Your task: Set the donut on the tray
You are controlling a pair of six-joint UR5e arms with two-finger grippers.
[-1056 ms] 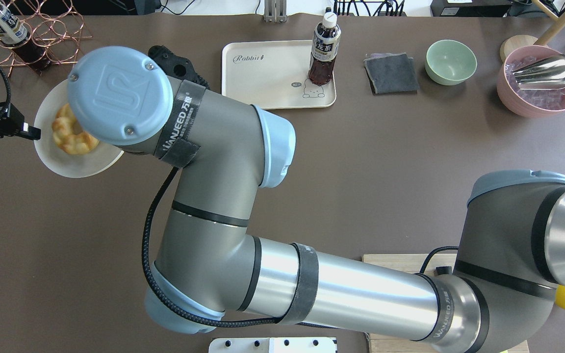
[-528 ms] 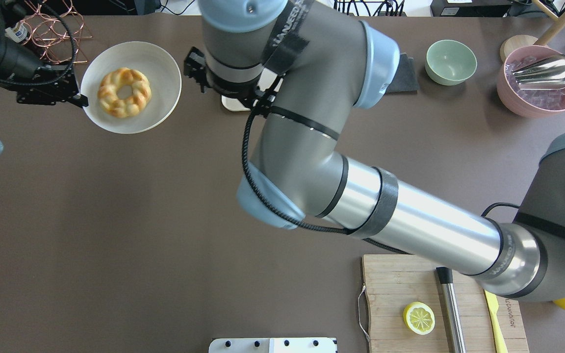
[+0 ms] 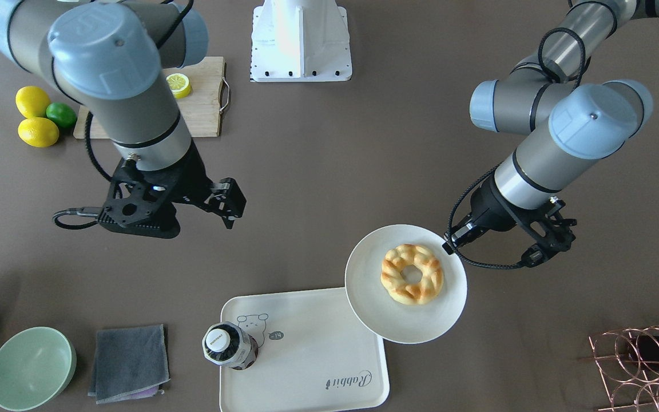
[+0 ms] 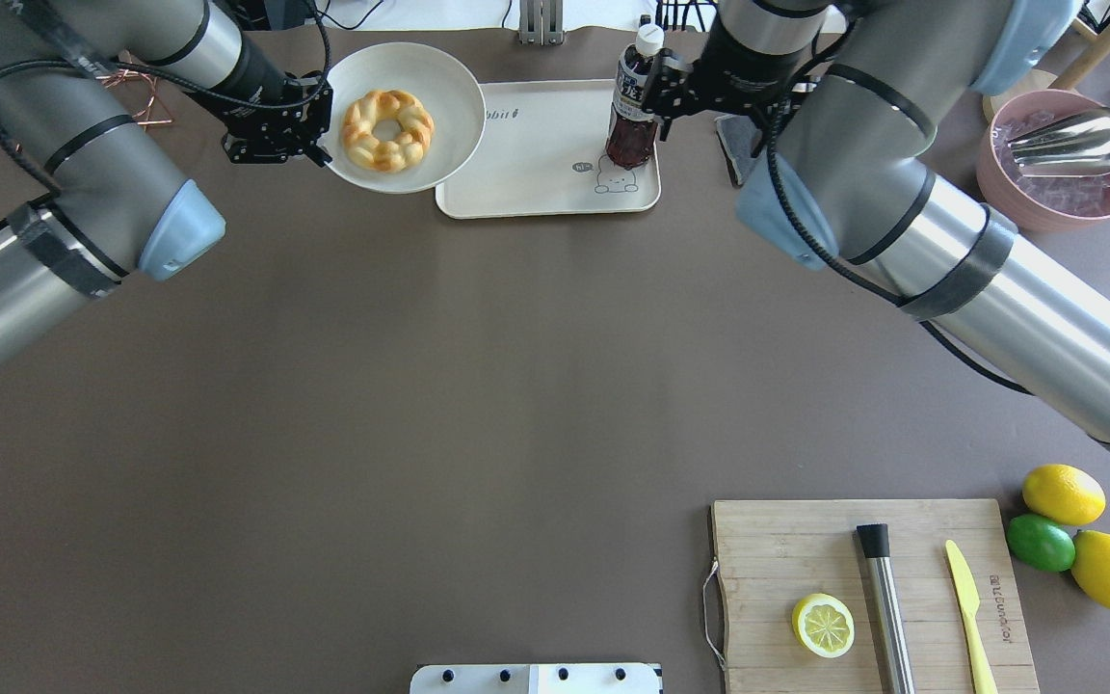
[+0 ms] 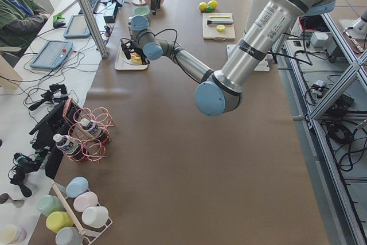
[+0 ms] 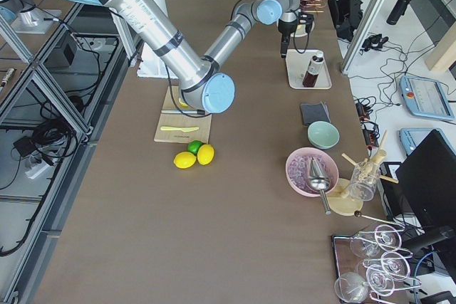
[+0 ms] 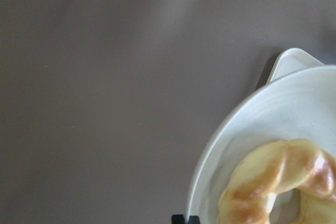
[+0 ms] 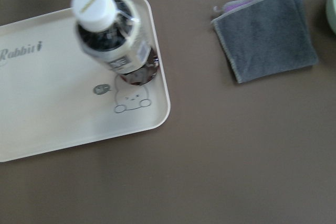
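Note:
The donut (image 4: 387, 130) lies on a round white plate (image 4: 439, 87). My left gripper (image 4: 324, 154) is shut on the plate's rim and holds it level over the left corner of the cream tray (image 4: 536, 164). In the front view the plate (image 3: 398, 320) with the donut (image 3: 412, 273) overlaps the tray (image 3: 318, 355), and the left gripper (image 3: 449, 243) is at its rim. The left wrist view shows the donut (image 7: 283, 187) and a tray corner (image 7: 291, 61). My right gripper (image 3: 232, 207) is open and empty, above the table near the tray's bottle (image 4: 634, 106).
A dark tea bottle (image 3: 227, 346) stands on the tray by the bear drawing. A grey cloth (image 4: 769, 145), green bowl (image 4: 885, 120) and pink bowl (image 4: 1061, 173) lie to the right. A cutting board (image 4: 863, 598) with a lemon half is near. A copper rack (image 3: 644, 366) is left.
My left arm has carried the plate with the donut to the right, up to the tray's corner. My right arm has swung right, from beside the plate to near the bottle.

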